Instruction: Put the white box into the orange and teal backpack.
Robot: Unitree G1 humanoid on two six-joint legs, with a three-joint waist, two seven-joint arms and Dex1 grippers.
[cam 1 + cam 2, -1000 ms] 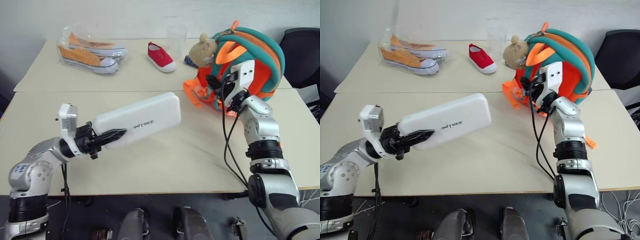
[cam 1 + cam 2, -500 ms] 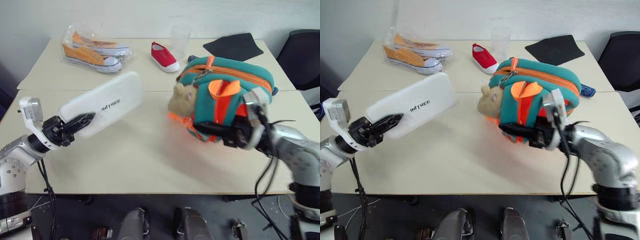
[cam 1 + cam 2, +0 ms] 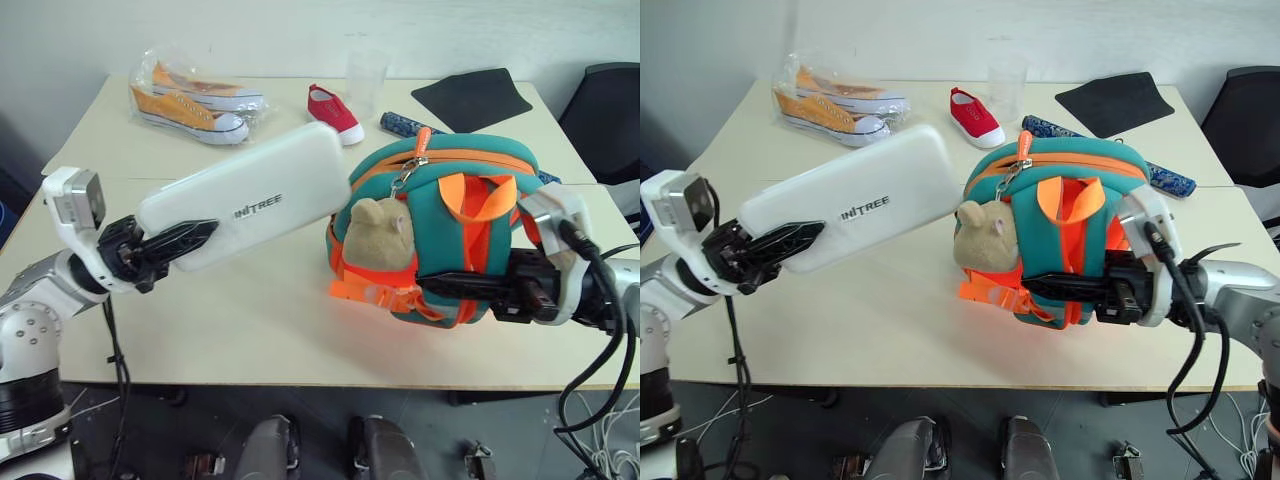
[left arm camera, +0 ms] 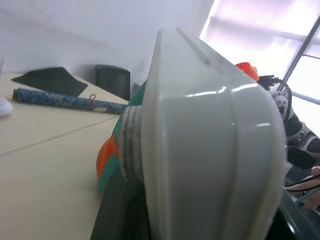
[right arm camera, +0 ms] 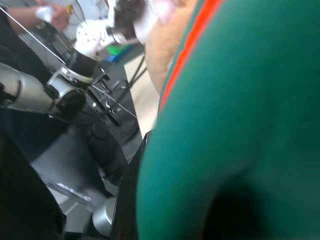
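Observation:
The white box [image 3: 250, 195], a long flat case with dark lettering, hangs tilted above the table with my left gripper [image 3: 190, 243] shut on its near end. Its far end reaches the upper left side of the orange and teal backpack [image 3: 450, 190]. The backpack stands at the table's front right with its tan bear [image 3: 375, 235] facing me and its top zipper line running across. My right gripper [image 3: 428, 286] comes in from the right and is shut on the backpack's lower front by the orange webbing. In the left wrist view the white box [image 4: 210, 150] looms close, the backpack [image 4: 112, 160] behind it.
On the far side of the table [image 3: 250, 310] lie bagged orange sneakers [image 3: 190, 100], a red shoe [image 3: 333, 113], a clear cup [image 3: 365, 72], a black mat [image 3: 470, 92] and a blue patterned roll [image 3: 405, 124]. A dark chair [image 3: 610, 100] stands at the right.
My right gripper has dragged the backpack from the far right toward the front edge and turned it so the bear faces me. The left gripper has lifted the box a little.

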